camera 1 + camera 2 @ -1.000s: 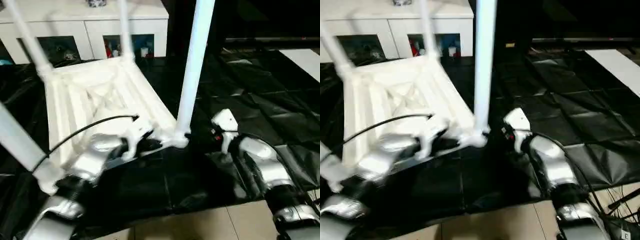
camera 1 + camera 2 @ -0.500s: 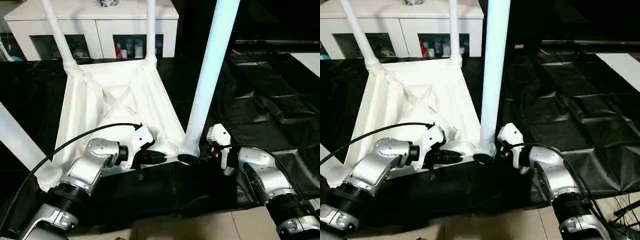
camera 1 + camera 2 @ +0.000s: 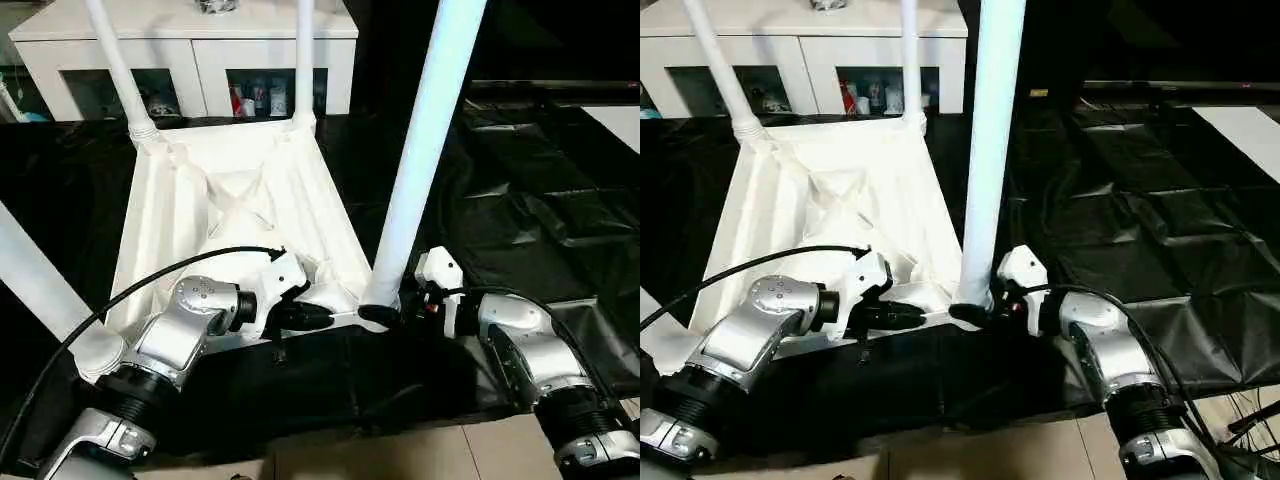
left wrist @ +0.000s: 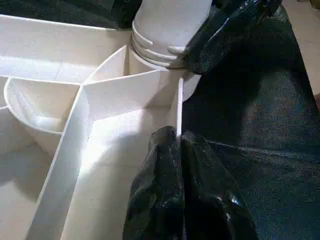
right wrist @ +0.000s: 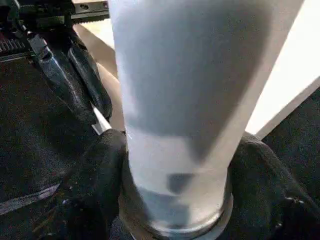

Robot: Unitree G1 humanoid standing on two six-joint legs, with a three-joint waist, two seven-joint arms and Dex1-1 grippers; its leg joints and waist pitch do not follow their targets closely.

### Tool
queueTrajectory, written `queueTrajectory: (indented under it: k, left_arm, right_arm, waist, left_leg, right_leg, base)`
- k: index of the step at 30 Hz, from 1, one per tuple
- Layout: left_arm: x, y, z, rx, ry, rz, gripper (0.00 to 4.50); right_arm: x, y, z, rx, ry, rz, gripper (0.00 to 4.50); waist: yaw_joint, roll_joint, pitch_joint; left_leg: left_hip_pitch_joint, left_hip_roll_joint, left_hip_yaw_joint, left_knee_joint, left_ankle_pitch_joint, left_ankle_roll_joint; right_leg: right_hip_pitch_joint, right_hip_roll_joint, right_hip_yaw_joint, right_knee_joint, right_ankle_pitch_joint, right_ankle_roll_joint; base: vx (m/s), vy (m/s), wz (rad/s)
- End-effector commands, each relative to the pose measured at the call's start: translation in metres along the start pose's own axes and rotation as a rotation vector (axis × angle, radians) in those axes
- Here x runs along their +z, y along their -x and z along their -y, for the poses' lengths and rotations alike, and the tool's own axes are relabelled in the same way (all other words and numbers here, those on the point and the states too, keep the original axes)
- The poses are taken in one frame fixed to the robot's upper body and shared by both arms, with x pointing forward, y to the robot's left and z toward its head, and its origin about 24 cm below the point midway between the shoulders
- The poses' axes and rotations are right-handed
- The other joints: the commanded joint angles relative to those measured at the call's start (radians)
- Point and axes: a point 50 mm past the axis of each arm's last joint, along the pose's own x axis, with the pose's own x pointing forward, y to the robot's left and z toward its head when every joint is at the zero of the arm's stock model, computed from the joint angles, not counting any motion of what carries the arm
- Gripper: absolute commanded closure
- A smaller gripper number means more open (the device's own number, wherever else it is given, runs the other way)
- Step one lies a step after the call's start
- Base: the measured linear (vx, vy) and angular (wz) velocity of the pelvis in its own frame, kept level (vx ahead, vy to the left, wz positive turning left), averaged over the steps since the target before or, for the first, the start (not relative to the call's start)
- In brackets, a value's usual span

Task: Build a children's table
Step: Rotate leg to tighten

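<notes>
While the children's table (image 3: 235, 215) is lying upside down on the black floor sheet (image 3: 520, 200) with its legs pointing up, the left gripper (image 4: 179, 150) is pinching the thin near rim, jaws closed on it, and the right gripper (image 5: 175, 170) is cupping the base of the near right leg (image 3: 425, 150), jaws snug around it; seating that leg appears to be the step in hand, and the next move is likely calling for a firm downward press or twist

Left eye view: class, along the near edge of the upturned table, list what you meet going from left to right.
Near-left table leg → left gripper, pinching the tabletop's rim → near-right table leg → right gripper at that leg's base → black sheeting.
</notes>
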Motion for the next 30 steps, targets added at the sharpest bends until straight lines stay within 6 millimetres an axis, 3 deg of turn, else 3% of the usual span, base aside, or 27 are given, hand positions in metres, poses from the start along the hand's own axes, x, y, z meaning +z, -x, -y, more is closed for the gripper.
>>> queueTrajectory:
  k: [1,9,11,13,15,16,18,19,21,24,28,29,30]
  left_arm:
    - [0.011,-0.006,0.006,-0.052,-0.029,0.039,4.5]
    - [0.008,-0.007,0.002,-0.006,0.001,0.024,4.5]
    - [0.006,-0.012,-0.006,0.086,0.049,0.003,4.5]
    - [0.005,-0.018,-0.012,0.159,0.078,-0.003,4.5]
    - [0.006,-0.025,-0.016,0.226,0.111,0.006,4.5]
    - [0.006,-0.025,-0.016,0.231,0.114,0.007,4.5]
    - [0.009,-0.039,-0.021,0.332,0.163,0.015,4.5]
    - [0.009,-0.044,-0.022,0.363,0.182,0.011,4.5]
    - [0.012,-0.053,-0.027,0.456,0.207,0.011,4.5]
    - [0.017,-0.063,-0.03,0.513,0.209,0.006,4.5]
    - [0.019,-0.064,-0.03,0.496,0.193,0.007,4.5]
    - [0.019,-0.064,-0.029,0.493,0.185,0.004,4.5]
    - [0.018,-0.063,-0.029,0.487,0.179,0.0,4.5]
  right_arm:
    - [0.004,0.0,0.001,0.015,0.008,0.006,1.8]
    - [0.0,-0.006,-0.001,-0.03,-0.044,0.013,1.85]
    - [-0.003,-0.016,0.004,-0.148,-0.059,0.005,1.86]
    - [-0.006,-0.026,0.008,-0.258,-0.096,-0.003,1.86]
    - [-0.008,-0.036,0.01,-0.361,-0.144,-0.013,1.86]
    - [-0.008,-0.037,0.01,-0.368,-0.148,-0.013,1.86]
    - [-0.01,-0.056,0.01,-0.565,-0.241,-0.02,1.86]
    - [-0.012,-0.062,0.009,-0.634,-0.296,-0.028,1.86]
    - [-0.015,-0.074,0.007,-0.757,-0.37,-0.063,1.86]
    - [-0.009,-0.092,0.003,-0.816,-0.409,-0.08,1.87]
    - [0.0,-0.101,-0.001,-0.75,-0.365,-0.042,1.87]
    - [0.002,-0.101,-0.001,-0.752,-0.369,-0.027,1.87]
    - [0.002,-0.1,0.0,-0.762,-0.368,-0.02,1.87]
  waist:
    - [-0.003,-0.002,-0.057]
    - [-0.003,-0.002,-0.058]
    - [-0.007,-0.001,-0.054]
    - [-0.012,-0.001,-0.053]
    - [-0.023,-0.003,-0.051]
    - [-0.027,-0.004,-0.051]
    - [-0.033,-0.002,-0.051]
    - [-0.04,-0.004,-0.051]
    - [-0.043,-0.001,-0.052]
    - [-0.042,0.0,-0.056]
    - [-0.038,0.0,-0.057]
    - [-0.038,-0.007,-0.057]
    - [-0.036,-0.004,-0.057]
  left_leg:
    - [0.022,0.04,-0.014,-0.07,-0.213,0.077]
    - [0.022,0.039,-0.014,-0.068,-0.199,0.082]
    - [0.021,0.039,-0.014,-0.071,-0.212,0.07]
    - [0.024,0.038,-0.016,-0.075,-0.262,0.039]
    - [0.022,0.035,-0.022,-0.08,-0.311,0.002]
    - [0.022,0.033,-0.021,-0.079,-0.317,0.0]
    - [0.026,0.032,-0.02,-0.078,-0.332,-0.005]
    - [0.021,0.03,-0.023,-0.08,-0.332,-0.011]
    - [0.027,0.029,-0.024,-0.081,-0.35,-0.02]
    - [0.025,0.027,-0.024,-0.08,-0.353,-0.015]
    - [0.022,0.029,-0.021,-0.08,-0.334,0.008]
    - [0.02,0.028,-0.02,-0.078,-0.321,0.017]
    - [0.02,0.029,-0.02,-0.078,-0.315,0.023]
  right_leg:
    - [0.048,-0.033,0.017,-0.056,-0.11,-0.255]
    - [0.049,-0.032,0.017,-0.053,-0.092,-0.261]
    - [0.045,-0.031,0.017,-0.056,-0.119,-0.258]
    - [0.044,-0.033,0.016,-0.063,-0.202,-0.243]
    - [0.044,-0.033,0.015,-0.07,-0.293,-0.209]
    - [0.041,-0.032,0.016,-0.071,-0.3,-0.204]
    - [0.033,-0.032,0.018,-0.078,-0.321,-0.193]
    - [0.037,-0.032,0.017,-0.078,-0.334,-0.186]
    - [0.031,-0.03,0.016,-0.082,-0.354,-0.174]
    - [0.032,-0.029,0.016,-0.081,-0.311,-0.169]
    - [0.035,-0.031,0.016,-0.078,-0.253,-0.172]
    - [0.037,-0.031,0.016,-0.077,-0.241,-0.175]
    - [0.037,-0.032,0.017,-0.076,-0.244,-0.177]
  base:
    - [0.0,0.0,0.0]
    - [0.0,0.0,0.0]
    - [0.0,0.0,0.0]
    - [0.0,0.0,0.0]
    - [0.0,0.0,0.0]
    - [0.0,0.0,0.0]
    - [0.0,0.0,0.0]
    - [0.0,0.0,0.0]
    - [0.0,0.0,0.0]
    - [0.0,0.0,0.0]
    - [0.0,0.0,0.0]
    - [0.0,0.0,0.0]
    - [0.0,0.0,0.0]
